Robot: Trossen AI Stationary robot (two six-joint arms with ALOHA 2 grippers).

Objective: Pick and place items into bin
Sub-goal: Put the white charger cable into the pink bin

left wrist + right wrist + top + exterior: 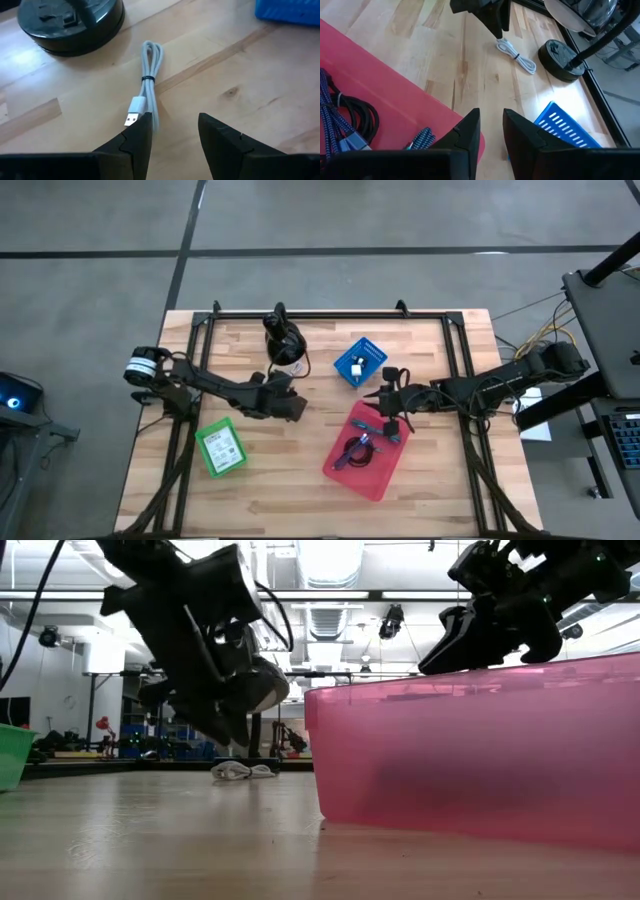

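Note:
A white USB cable [151,80], tied in a bundle with a silver connector [133,119], lies flat on the wood near the black stand [70,22]. My left gripper [172,137] is open just above it, one finger beside the connector end; the low view shows the cable [240,771] under the fingers. My right gripper [491,130] is open over the far rim of the red bin [380,85]. Black cable [357,115] and blue braided cable [330,115] lie inside the bin [378,477].
A blue bin [346,366] with white pieces sits at the far middle, and a green bin [206,456] at the near left. The black stand [283,340] rises near the far edge. Bare wood lies between the bins.

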